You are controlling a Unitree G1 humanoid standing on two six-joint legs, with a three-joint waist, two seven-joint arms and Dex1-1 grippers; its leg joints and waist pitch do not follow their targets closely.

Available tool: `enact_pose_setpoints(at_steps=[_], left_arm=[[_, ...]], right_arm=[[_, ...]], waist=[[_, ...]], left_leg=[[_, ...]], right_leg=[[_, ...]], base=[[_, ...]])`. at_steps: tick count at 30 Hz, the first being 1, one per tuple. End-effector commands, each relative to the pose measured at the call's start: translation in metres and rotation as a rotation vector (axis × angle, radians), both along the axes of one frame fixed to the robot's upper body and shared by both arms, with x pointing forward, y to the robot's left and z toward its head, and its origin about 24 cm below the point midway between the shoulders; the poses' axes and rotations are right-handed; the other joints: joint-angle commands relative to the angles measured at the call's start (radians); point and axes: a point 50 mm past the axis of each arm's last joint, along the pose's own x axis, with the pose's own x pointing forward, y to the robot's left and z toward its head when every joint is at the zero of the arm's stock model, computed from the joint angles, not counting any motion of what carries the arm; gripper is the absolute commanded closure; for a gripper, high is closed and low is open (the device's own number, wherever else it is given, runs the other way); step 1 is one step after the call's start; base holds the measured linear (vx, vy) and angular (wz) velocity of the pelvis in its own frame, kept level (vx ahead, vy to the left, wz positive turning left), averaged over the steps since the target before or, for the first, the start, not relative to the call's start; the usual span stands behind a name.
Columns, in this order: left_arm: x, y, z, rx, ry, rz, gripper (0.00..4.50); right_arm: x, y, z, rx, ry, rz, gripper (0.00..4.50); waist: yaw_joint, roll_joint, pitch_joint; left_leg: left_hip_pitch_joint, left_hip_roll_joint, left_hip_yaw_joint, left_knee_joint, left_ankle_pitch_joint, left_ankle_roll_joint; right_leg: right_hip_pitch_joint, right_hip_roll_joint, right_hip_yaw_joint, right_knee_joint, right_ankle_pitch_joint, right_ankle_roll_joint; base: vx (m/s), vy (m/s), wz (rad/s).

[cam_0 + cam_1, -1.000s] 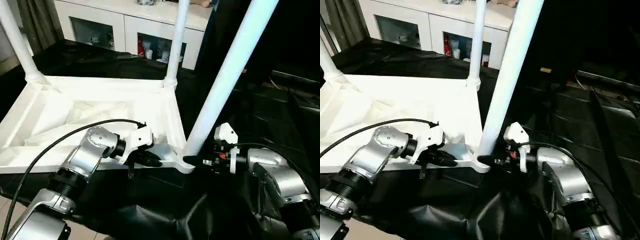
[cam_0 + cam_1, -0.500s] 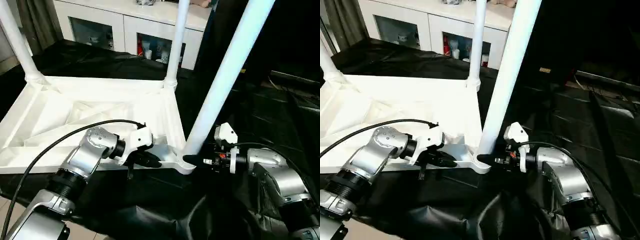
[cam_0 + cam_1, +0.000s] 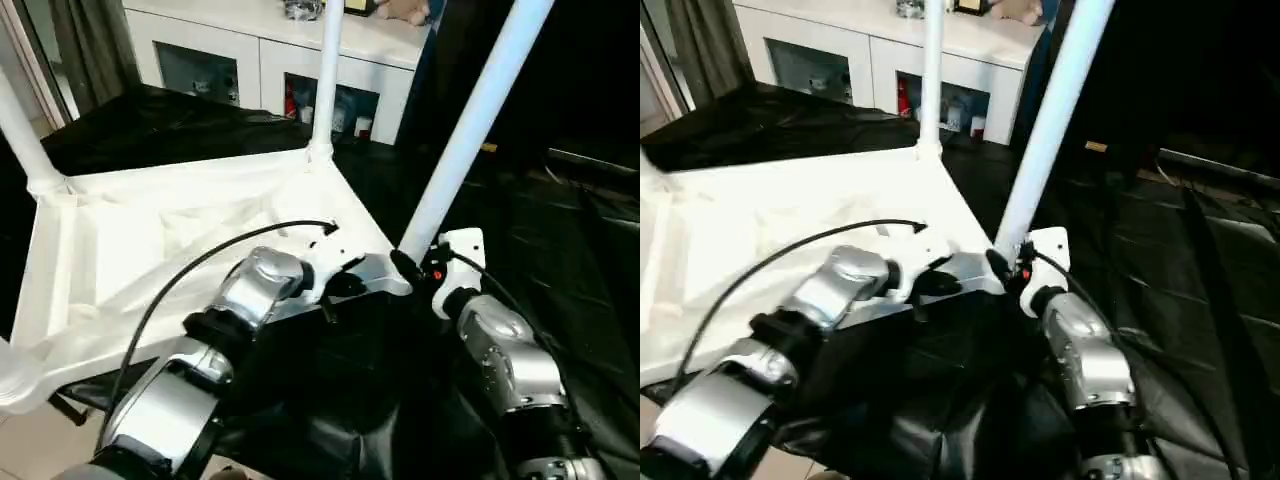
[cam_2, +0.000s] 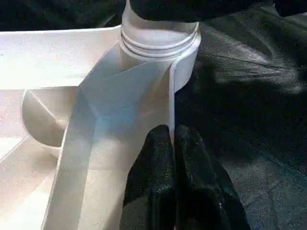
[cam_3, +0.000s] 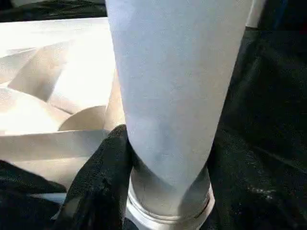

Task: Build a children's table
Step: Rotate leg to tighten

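Lying upside down on black sheeting (image 3: 560, 230), the children's table (image 3: 150, 240) carries three upright legs: one (image 3: 22, 140), another (image 3: 326, 70), a third (image 3: 470, 120). The left gripper (image 4: 173, 158), fingers pressed together, pinches the tabletop's rim beside the near socket. The right gripper (image 5: 158, 191) clasps that third leg's base.

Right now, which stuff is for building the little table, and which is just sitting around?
For the job:
table top, upside down
near leg
far leg
left leg

Just around:
white cabinet
black cloth
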Motion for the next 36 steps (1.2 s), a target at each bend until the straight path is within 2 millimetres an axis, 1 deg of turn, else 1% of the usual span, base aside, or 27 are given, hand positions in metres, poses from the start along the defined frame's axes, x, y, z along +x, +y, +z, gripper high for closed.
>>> enact_pose_setpoints(at_steps=[1,3,4,5,6,7,8,9,10,12,13,14,15,16,18,20,21,24,25,26,27,28,29,30,32,35,36], left_arm=[[0.012,0.011,0.004,-0.037,-0.08,0.166,4.5],[0.011,0.011,0.004,-0.037,-0.08,0.147,4.5],[0.011,0.01,0.003,-0.036,-0.08,0.14,4.5],[0.01,0.01,0.002,-0.043,-0.08,0.113,4.5],[0.009,0.009,0.002,-0.05,-0.078,0.099,4.5],[0.009,0.009,0.002,-0.051,-0.077,0.097,4.5],[0.008,0.008,0.002,-0.06,-0.08,0.075,4.5],[0.008,0.008,0.002,-0.065,-0.081,0.065,4.5],[0.007,0.008,0.002,-0.066,-0.082,0.061,4.5],[0.006,0.006,0.003,-0.077,-0.085,0.045,4.5],[0.005,0.005,0.003,-0.089,-0.088,0.027,4.5],[0.004,0.005,0.004,-0.098,-0.091,0.013,4.5],[0.003,0.003,0.005,-0.118,-0.104,-0.015,4.5],[0.002,0.002,0.006,-0.136,-0.112,-0.029,4.5],[0.001,0.001,0.009,-0.166,-0.115,-0.042,4.5],[0.0,0.0,0.014,-0.21,-0.128,-0.071,4.5],[0.0,0.001,0.018,-0.234,-0.131,-0.08,4.05],[0.0,0.002,0.019,-0.243,-0.125,-0.081,3.82],[-0.001,0.007,0.023,-0.269,-0.118,-0.073,3.71],[-0.001,0.007,0.023,-0.269,-0.118,-0.073,3.59],[-0.003,0.012,0.028,-0.287,-0.114,-0.057,3.51],[-0.004,0.016,0.03,-0.292,-0.114,-0.052,3.44],[-0.006,0.018,0.032,-0.296,-0.113,-0.049,3.44],[-0.007,0.02,0.033,-0.299,-0.112,-0.048,3.26],[-0.015,0.029,0.038,-0.316,-0.113,-0.026,3.11],[-0.033,0.044,0.04,-0.318,-0.101,-0.018,2.83],[-0.044,0.052,0.04,-0.313,-0.09,-0.017,2.83]], right_arm=[[-0.009,0.012,-0.009,-0.01,0.033,0.047,2.57],[-0.009,0.013,-0.007,-0.004,0.021,0.051,2.57],[-0.009,0.013,-0.006,-0.003,0.014,0.045,2.22],[-0.008,0.013,-0.004,0.007,0.006,0.048,2.01],[-0.008,0.013,-0.002,0.011,0.002,0.044,1.87],[-0.008,0.013,-0.002,0.011,0.001,0.043,1.87],[-0.007,0.012,0.001,0.005,-0.013,0.042,1.87],[-0.007,0.011,0.003,-0.013,-0.023,0.041,1.55],[-0.006,0.01,0.003,-0.019,-0.026,0.041,1.55],[-0.005,0.006,0.007,-0.021,-0.038,0.042,1.43],[-0.005,0.003,0.01,-0.014,-0.048,0.045,1.43],[-0.006,-0.001,0.012,-0.004,-0.055,0.059,1.43],[-0.008,-0.01,0.019,0.02,-0.069,0.102,1.43],[-0.01,-0.015,0.022,0.025,-0.079,0.133,1.43],[-0.013,-0.021,0.025,0.022,-0.086,0.172,1.43],[-0.019,-0.032,0.028,-0.005,-0.093,0.244,1.43],[-0.021,-0.037,0.029,-0.008,-0.093,0.281,1.43],[-0.022,-0.038,0.03,-0.005,-0.094,0.291,1.43],[-0.024,-0.037,0.031,0.007,-0.086,0.341,1.43],[-0.024,-0.037,0.031,0.007,-0.086,0.341,1.43],[-0.027,-0.035,0.03,0.012,-0.076,0.386,1.43],[-0.03,-0.034,0.031,0.021,-0.068,0.414,1.43],[-0.032,-0.033,0.031,0.029,-0.064,0.433,1.43],[-0.033,-0.033,0.031,0.033,-0.061,0.443,1.43],[-0.035,-0.028,0.033,0.05,-0.062,0.477,1.43],[-0.033,-0.019,0.033,0.076,-0.07,0.494,1.43],[-0.03,-0.012,0.032,0.094,-0.074,0.492,1.43]], waist=[[-0.003,-0.003,-0.046],[-0.003,-0.006,-0.045],[-0.003,-0.006,-0.044],[-0.002,-0.009,-0.044],[-0.001,-0.008,-0.044],[-0.002,-0.01,-0.043],[-0.002,-0.008,-0.043],[-0.009,-0.008,-0.044],[-0.012,-0.008,-0.044],[-0.017,-0.011,-0.045],[-0.016,-0.009,-0.045],[-0.017,-0.008,-0.045],[-0.012,-0.01,-0.046],[-0.01,-0.008,-0.046],[-0.007,-0.012,-0.047],[0.0,-0.011,-0.049],[0.002,-0.013,-0.051],[0.004,-0.009,-0.055],[0.001,-0.013,-0.056],[0.002,-0.012,-0.056],[0.0,-0.012,-0.052],[0.001,-0.018,-0.05],[-0.002,-0.019,-0.049],[-0.002,-0.018,-0.047],[-0.005,-0.026,-0.043],[-0.013,-0.018,-0.04],[-0.018,-0.02,-0.038]], left_leg=[[0.016,0.024,-0.018,-0.074,-0.294,-0.004],[0.018,0.024,-0.017,-0.075,-0.308,-0.004],[0.014,0.023,-0.018,-0.075,-0.302,-0.003],[0.014,0.023,-0.018,-0.075,-0.301,0.0],[0.015,0.024,-0.018,-0.075,-0.301,0.001],[0.014,0.023,-0.017,-0.075,-0.299,0.003],[0.011,0.023,-0.019,-0.076,-0.3,0.002],[0.001,0.023,-0.024,-0.081,-0.293,-0.005],[0.002,0.023,-0.025,-0.081,-0.295,-0.006],[0.005,0.024,-0.022,-0.077,-0.296,0.0],[0.007,0.026,-0.021,-0.076,-0.284,0.005],[0.004,0.025,-0.02,-0.077,-0.275,0.009],[0.006,0.025,-0.018,-0.073,-0.267,0.023],[0.007,0.026,-0.017,-0.072,-0.259,0.03],[0.004,0.025,-0.015,-0.069,-0.223,0.045],[0.003,0.025,-0.013,-0.063,-0.191,0.061],[0.004,0.027,-0.012,-0.061,-0.176,0.069],[0.003,0.028,-0.012,-0.058,-0.14,0.079],[0.004,0.03,-0.012,-0.056,-0.128,0.081],[0.005,0.032,-0.012,-0.056,-0.127,0.083],[0.005,0.032,-0.01,-0.056,-0.129,0.086],[0.005,0.034,-0.011,-0.057,-0.139,0.082],[0.005,0.036,-0.01,-0.058,-0.145,0.082],[0.005,0.036,-0.01,-0.059,-0.157,0.078],[0.003,0.036,-0.01,-0.061,-0.176,0.07],[0.008,0.041,-0.012,-0.069,-0.221,0.034],[0.007,0.041,-0.012,-0.072,-0.235,0.02]], right_leg=[[0.025,-0.048,0.03,-0.095,-0.336,-0.119],[0.023,-0.048,0.03,-0.098,-0.353,-0.116],[0.025,-0.049,0.03,-0.098,-0.356,-0.114],[0.024,-0.05,0.029,-0.099,-0.367,-0.11],[0.024,-0.05,0.03,-0.099,-0.371,-0.109],[0.024,-0.05,0.03,-0.101,-0.377,-0.106],[0.025,-0.051,0.03,-0.101,-0.389,-0.098],[0.033,-0.052,0.026,-0.1,-0.401,-0.083],[0.032,-0.051,0.025,-0.099,-0.4,-0.082],[0.027,-0.05,0.027,-0.1,-0.385,-0.093],[0.025,-0.05,0.029,-0.097,-0.356,-0.108],[0.029,-0.048,0.029,-0.094,-0.331,-0.115],[0.032,-0.048,0.029,-0.093,-0.298,-0.123],[0.033,-0.048,0.03,-0.09,-0.275,-0.127],[0.037,-0.046,0.029,-0.085,-0.216,-0.139],[0.041,-0.048,0.03,-0.077,-0.16,-0.16],[0.041,-0.047,0.029,-0.073,-0.129,-0.175],[0.042,-0.046,0.027,-0.062,-0.05,-0.214],[0.043,-0.044,0.025,-0.056,-0.016,-0.229],[0.043,-0.045,0.025,-0.053,-0.002,-0.239],[0.041,-0.043,0.025,-0.055,0.004,-0.247],[0.043,-0.046,0.025,-0.053,-0.011,-0.253],[0.044,-0.046,0.025,-0.055,-0.021,-0.252],[0.044,-0.047,0.026,-0.057,-0.05,-0.246],[0.043,-0.047,0.027,-0.063,-0.102,-0.231],[0.034,-0.047,0.028,-0.068,-0.189,-0.212],[0.031,-0.044,0.028,-0.069,-0.204,-0.205]], base=[[0.0,0.0,0.0],[0.0,0.0,0.0],[0.0,0.0,0.0],[0.0,0.0,0.0],[0.0,0.0,0.0],[0.0,0.0,0.0],[0.0,0.0,0.0],[0.0,0.0,0.0],[0.0,0.0,0.0],[0.0,0.0,0.0],[0.0,0.0,0.0],[0.0,0.0,0.0],[0.0,0.0,0.0],[0.0,0.0,0.0],[0.0,0.0,0.0],[0.0,0.0,0.0],[0.0,0.0,0.0],[0.0,0.0,0.0],[0.0,0.0,0.0],[0.0,0.0,0.0],[0.0,0.0,0.0],[0.0,0.0,0.0],[0.0,0.0,0.0],[0.0,0.0,0.0],[0.0,0.0,0.0],[0.0,0.0,0.0],[0.0,0.0,0.0]])
